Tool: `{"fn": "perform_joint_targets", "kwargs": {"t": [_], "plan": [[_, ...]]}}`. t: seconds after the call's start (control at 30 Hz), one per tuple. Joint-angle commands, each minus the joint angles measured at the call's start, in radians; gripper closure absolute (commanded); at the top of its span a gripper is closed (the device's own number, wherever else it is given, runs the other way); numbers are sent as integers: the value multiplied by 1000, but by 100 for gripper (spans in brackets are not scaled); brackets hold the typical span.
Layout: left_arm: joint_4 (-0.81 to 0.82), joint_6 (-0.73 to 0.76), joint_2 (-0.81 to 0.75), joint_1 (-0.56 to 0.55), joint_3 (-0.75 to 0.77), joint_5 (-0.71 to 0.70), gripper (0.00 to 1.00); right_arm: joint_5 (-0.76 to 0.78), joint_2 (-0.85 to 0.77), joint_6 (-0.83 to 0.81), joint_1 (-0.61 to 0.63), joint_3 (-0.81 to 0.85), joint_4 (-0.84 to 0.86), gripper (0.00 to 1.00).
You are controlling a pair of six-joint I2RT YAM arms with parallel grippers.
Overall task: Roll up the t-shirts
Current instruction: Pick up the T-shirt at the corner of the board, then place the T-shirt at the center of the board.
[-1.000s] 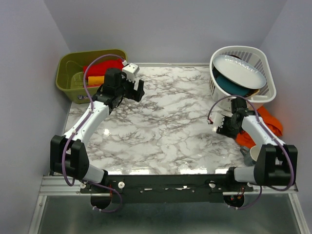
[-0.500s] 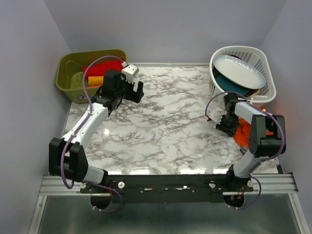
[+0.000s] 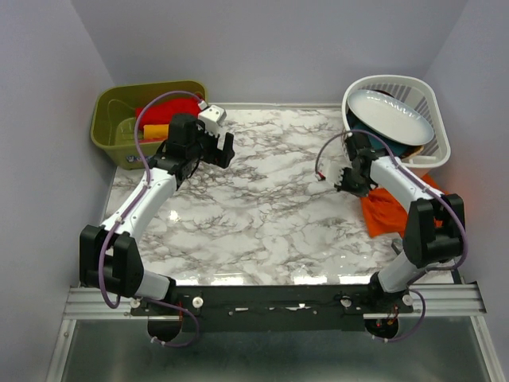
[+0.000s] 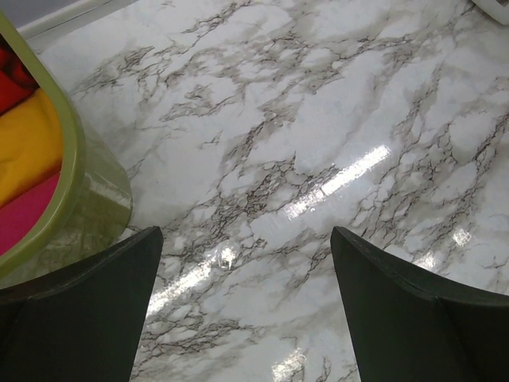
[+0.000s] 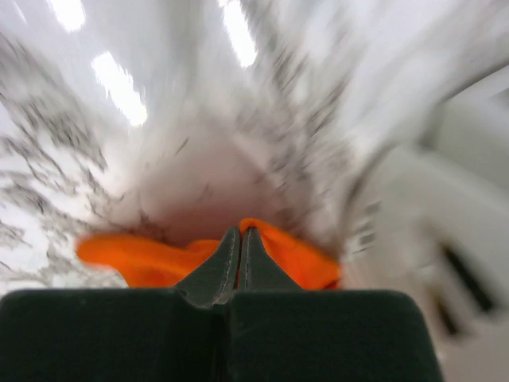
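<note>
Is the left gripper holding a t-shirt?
No, the left gripper is open above the table, with nothing between its jaws.

The top external camera sits high above and behind the arm bases. It looks down and forward from far enough to take in the whole marble desk (image 3: 262,207), with the green bin (image 3: 107,131) off its far left corner and the white basket (image 3: 439,147) at its far right corner.

The left wrist camera looks steeply down at the desk's far left part from close, between its wide-set jaws. It shares the bin's rim (image 4: 67,183) with the top view.

The right wrist camera sits very low over the desk's right side. It is badly blurred and looks down at the desk, with the basket at the right edge and the orange t-shirt (image 5: 135,259) at its closed jaws.
</note>
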Motion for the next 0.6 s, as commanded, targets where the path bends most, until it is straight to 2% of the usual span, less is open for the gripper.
{"fn": "perform_joint_targets", "kwargs": {"t": [0.0,0.03,0.13,0.17,0.27,0.37,0.47,0.57], "plan": [[27,-2,0,-6,0,-8,2,-285,-1,106,189,340,-35,99],[27,0,0,-4,1,-21,2,-310,38,134,211,465,-42,99],[18,19,0,-3,-4,-71,2,-386,94,196,281,681,-47,99],[16,23,-1,0,-9,-79,2,-422,127,210,294,829,-45,99],[21,-2,-10,37,-36,-91,2,-460,158,273,327,1030,-9,99],[23,-20,-18,74,-68,-131,2,-483,116,335,331,1049,86,99],[18,3,-33,94,-90,-154,1,-476,12,339,331,930,155,99],[10,27,-44,98,-101,-174,1,-454,-75,330,331,810,139,99]]}}
